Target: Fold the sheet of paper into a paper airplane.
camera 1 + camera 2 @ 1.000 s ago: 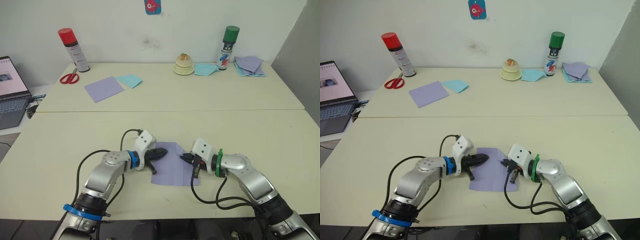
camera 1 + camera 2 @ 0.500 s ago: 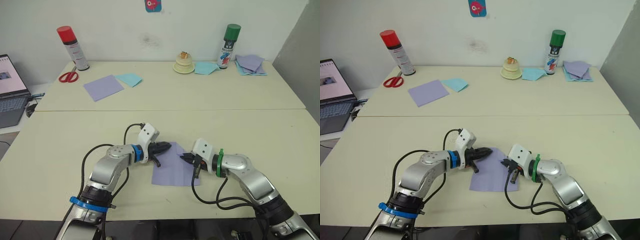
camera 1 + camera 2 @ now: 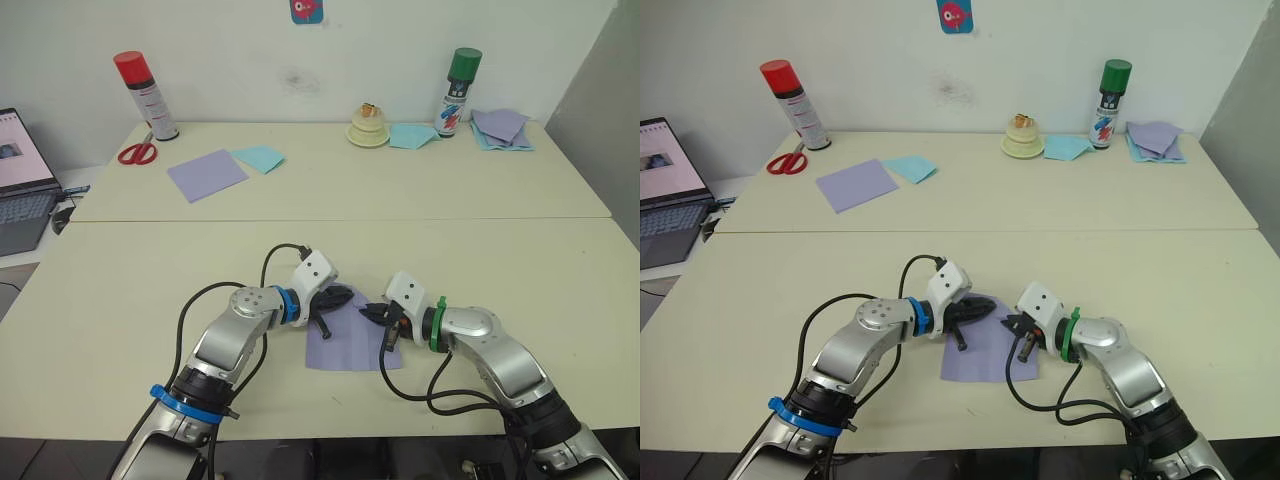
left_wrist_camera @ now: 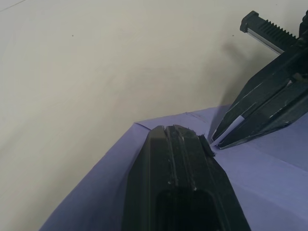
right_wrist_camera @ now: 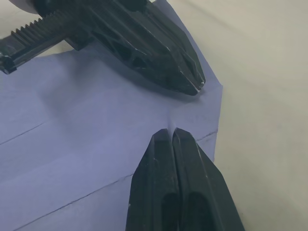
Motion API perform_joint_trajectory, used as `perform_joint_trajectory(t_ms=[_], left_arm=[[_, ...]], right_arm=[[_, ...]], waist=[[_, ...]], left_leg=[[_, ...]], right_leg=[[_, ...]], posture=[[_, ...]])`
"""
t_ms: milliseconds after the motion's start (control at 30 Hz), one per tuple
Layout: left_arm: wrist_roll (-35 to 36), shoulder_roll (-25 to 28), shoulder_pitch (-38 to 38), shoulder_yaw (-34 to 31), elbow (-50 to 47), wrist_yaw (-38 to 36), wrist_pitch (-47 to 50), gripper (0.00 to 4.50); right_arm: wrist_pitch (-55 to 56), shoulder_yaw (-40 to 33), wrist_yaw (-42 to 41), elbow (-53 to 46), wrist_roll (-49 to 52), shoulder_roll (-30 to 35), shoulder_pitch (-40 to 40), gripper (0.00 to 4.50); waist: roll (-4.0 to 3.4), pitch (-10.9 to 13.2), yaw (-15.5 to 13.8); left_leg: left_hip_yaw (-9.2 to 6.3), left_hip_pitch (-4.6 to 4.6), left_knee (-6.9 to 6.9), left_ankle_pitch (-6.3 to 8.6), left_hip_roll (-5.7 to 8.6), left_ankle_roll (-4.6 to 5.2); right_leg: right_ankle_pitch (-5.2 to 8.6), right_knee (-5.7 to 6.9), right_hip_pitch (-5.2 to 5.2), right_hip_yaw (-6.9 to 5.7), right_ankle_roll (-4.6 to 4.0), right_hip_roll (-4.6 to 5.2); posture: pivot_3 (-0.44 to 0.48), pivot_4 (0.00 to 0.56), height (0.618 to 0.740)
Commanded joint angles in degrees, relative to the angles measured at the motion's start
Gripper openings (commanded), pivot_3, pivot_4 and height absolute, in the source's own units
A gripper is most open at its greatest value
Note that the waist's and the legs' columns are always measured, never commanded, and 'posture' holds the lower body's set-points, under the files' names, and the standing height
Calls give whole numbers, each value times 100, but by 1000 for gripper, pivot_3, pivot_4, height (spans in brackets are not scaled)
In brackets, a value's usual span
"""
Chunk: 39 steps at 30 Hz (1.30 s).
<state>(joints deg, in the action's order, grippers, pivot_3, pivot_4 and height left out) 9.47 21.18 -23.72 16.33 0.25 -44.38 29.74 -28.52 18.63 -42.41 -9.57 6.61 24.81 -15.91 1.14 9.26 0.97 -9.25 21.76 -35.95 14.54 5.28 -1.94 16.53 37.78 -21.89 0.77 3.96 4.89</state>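
The sheet of paper is lavender with crease lines and lies flat near the table's front edge. My left gripper is shut, and its tip rests on the sheet's far edge. My right gripper is also shut, pointing at the left one from the right. Its tips press on the paper by a crease, where a small pucker rises. The two gripper tips are almost touching over the sheet's far right part. The paper is a flat rectangle with one far corner cut off at a slant.
On the far table stand a red spray can, red scissors, a smooth lavender square and a light blue sheet. At the back right are a green spray can and stacked sheets. A laptop sits left.
My left gripper has moved to the right along the sheet's far edge until its tip nearly meets the right gripper. The right gripper has stayed in place.
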Motion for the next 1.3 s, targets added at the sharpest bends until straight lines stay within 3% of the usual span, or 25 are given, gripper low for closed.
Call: perform_joint_trajectory(t_ms=[33, 333, 633, 767, 867, 967, 1100, 1300], left_arm=[[-99, -98, -182, 84, 51, 6, -155, 0], [-325, -209, -388, 309, 338, -79, -366, 0], [-993, -140, -717, 841, 1018, -189, -713, 0], [-1201, -89, -703, 995, 1116, -259, -862, 0], [-1227, -119, -697, 975, 1152, -267, -917, 0], [-1241, -143, -698, 965, 1207, -284, -999, 0], [-1223, -177, -685, 955, 1278, -320, -1103, 0], [-1236, -189, -662, 928, 1386, -327, -1244, 0]], right_arm=[[-73, 63, 26, 22, -157, 116, 54, 20], [-86, 97, -10, -26, -166, 137, 74, 20], [-135, 191, -234, -39, -84, 172, 21, 20], [-568, 143, -578, -195, 249, 260, -6, 930], [-1276, 24, -970, -489, 814, 436, 54, 1979], [-1601, -120, -1258, -741, 1209, 715, 120, 1639], [-1770, -710, -1297, -860, 1802, 696, 49, 143], [-1863, -1257, -795, -629, 2097, 333, -235, 29]], waist=[[0, 0, 0], [0, 0, -6], [1, -1, -23], [2, -3, -46], [2, -5, -54], [3, -5, -76], [4, -4, -80], [4, -4, -81]], left_leg=[[1, 2, -1, 0, 0, 0], [1, 7, -1, 0, 2, -1], [3, 6, -3, -1, 3, -1], [2, 3, -3, 0, 4, -1], [1, 1, -4, 0, 4, 0], [-2, 3, -7, 1, 6, 1], [-2, 3, -8, 1, 5, 2], [-3, 4, -10, 1, 5, 2]], right_leg=[[0, 0, -2, 1, -1, 0], [-3, 0, -8, 1, -4, 1], [-4, 1, -6, 0, -3, -2], [-4, 0, 0, -2, -3, -3], [-4, 0, 5, -3, -2, -3], [-4, -1, 9, -8, -3, -2], [-4, -2, 10, -11, -2, 0], [-5, -1, 10, -12, 0, 2]], posture=[[0, 150, 740], [0, 150, 740], [0, 150, 740], [0, 150, 740], [0, 150, 740], [0, 150, 740], [0, 150, 740], [0, 150, 740]])
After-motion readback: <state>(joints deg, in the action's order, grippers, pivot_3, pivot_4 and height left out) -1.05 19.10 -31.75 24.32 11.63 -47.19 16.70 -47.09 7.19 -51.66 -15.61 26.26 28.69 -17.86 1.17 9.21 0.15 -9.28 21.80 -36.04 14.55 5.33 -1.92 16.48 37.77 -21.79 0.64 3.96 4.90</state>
